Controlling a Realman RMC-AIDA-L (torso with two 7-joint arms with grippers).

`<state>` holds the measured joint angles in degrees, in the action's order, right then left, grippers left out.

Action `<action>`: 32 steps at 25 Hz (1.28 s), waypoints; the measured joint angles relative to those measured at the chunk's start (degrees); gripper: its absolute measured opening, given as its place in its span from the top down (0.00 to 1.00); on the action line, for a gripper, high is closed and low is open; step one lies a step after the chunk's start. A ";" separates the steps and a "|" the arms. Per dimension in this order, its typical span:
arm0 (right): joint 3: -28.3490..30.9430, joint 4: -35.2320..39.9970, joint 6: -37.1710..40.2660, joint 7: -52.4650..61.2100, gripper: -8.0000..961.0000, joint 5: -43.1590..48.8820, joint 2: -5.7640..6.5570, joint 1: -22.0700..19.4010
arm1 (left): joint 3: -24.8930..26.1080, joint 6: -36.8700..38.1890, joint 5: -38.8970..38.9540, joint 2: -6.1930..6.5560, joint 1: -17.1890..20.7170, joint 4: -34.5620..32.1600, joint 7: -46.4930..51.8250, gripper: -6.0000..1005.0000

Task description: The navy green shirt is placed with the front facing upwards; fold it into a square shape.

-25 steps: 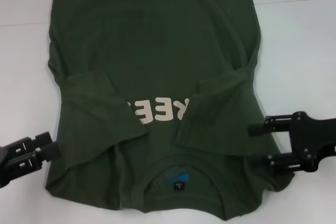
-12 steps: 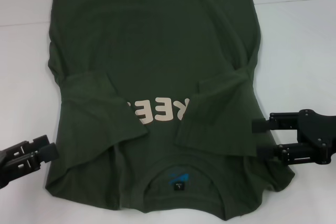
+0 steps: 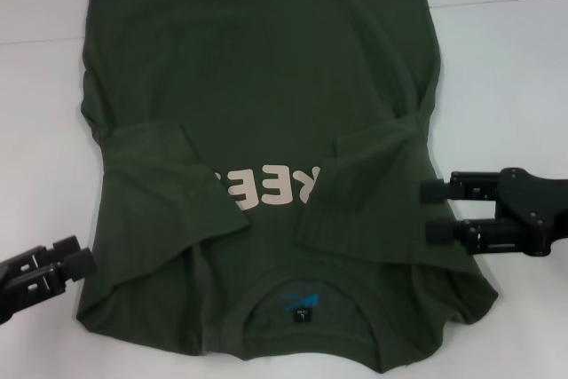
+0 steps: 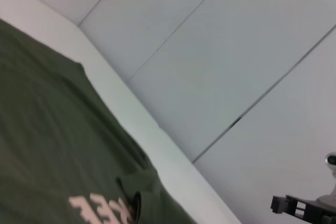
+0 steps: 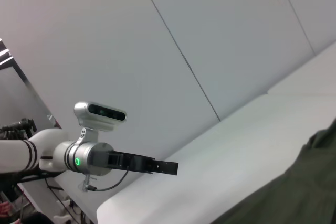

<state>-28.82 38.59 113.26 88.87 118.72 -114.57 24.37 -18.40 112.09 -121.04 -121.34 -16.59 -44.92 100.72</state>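
- The large dark olive-green cotton T-shirt [image 3: 266, 130] is spread flat on the white desk [image 3: 506, 68], front up, with its collar at the desk's near edge and its hem toward the far edge.
- Both short sleeves are folded inward over the chest, so the cream lettering [image 3: 266, 188] is partly covered.
- A small blue-and-black neck label [image 3: 302, 306] is seen inside the collar.
- The right black tool [image 3: 428, 210] is held at the shirt's right edge, beside the folded sleeve, its two fingers parted with nothing between them.
- The left black tool [image 3: 75, 259] is placed by the shirt's left shoulder near the desk's near edge; its fingers lie close together and nothing is gripped.
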 joint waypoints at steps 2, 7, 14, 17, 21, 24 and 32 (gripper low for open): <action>-0.82 0.83 -0.06 0.46 0.20 1.22 0.10 0.09 | 0.11 0.00 -1.25 0.16 -0.05 0.00 1.17 0.23; -1.84 3.74 0.06 1.90 0.20 2.51 1.03 -0.24 | 0.90 0.30 -3.67 0.72 -0.36 -1.43 6.50 0.24; -3.38 11.37 0.27 7.45 0.20 5.92 1.71 -0.46 | 1.46 0.69 -7.07 1.69 -0.56 -4.97 16.63 0.23; -3.77 12.33 0.27 8.68 0.20 7.04 1.89 0.07 | 1.23 0.75 -9.46 1.76 -0.94 -5.54 20.15 0.23; -3.86 12.88 0.21 8.78 0.20 7.70 1.96 0.34 | 1.05 0.75 -12.59 1.90 -1.56 -5.66 24.65 0.24; -3.56 12.89 -0.20 9.34 0.20 7.71 1.98 0.64 | 0.98 -0.10 -14.00 1.97 -2.07 -5.49 28.16 0.24; -3.84 12.92 -0.42 10.17 0.20 7.89 1.98 1.10 | -0.30 -3.80 -17.12 2.17 -3.71 -5.36 34.90 0.23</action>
<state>-32.66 51.51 112.84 99.04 126.61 -112.58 25.47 -18.70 108.29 -138.16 -119.17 -20.30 -50.28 135.62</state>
